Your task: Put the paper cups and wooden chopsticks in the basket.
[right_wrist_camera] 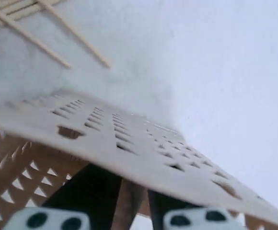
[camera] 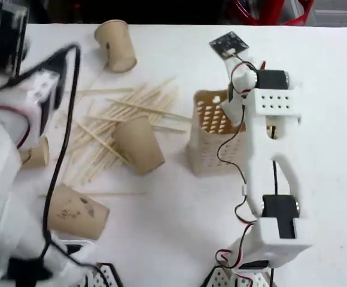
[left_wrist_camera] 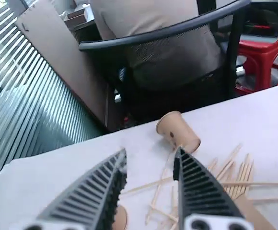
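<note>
Chopsticks [camera: 122, 116] lie strewn in a loose fan across the white worktop [camera: 179, 239]. Most have their long axes on one diagonal, from near left to far right, with the farthest tips just short of the basket [camera: 206, 156]. Three paper cups rest on their sides around them. The far cup [camera: 115, 45] sits near the worktop's far edge, its axis angled back toward the sticks. The middle cup [camera: 137, 144] lies on the pile, on a diagonal crossing theirs. The near cup [camera: 75, 212] lies roughly crosswise by the front edge, well apart from the basket. A fourth cup [camera: 36, 154] is partly hidden beside the left arm [camera: 6, 155].

We see the basket standing just right of the pile. The right gripper [right_wrist_camera: 129, 191] is down inside it, below the perforated rim; how wide it stands, or whether it holds anything, we cannot tell. The left gripper [left_wrist_camera: 149, 160] hangs over the worktop's left side, partly open and empty, pointed toward the far cup.
</note>
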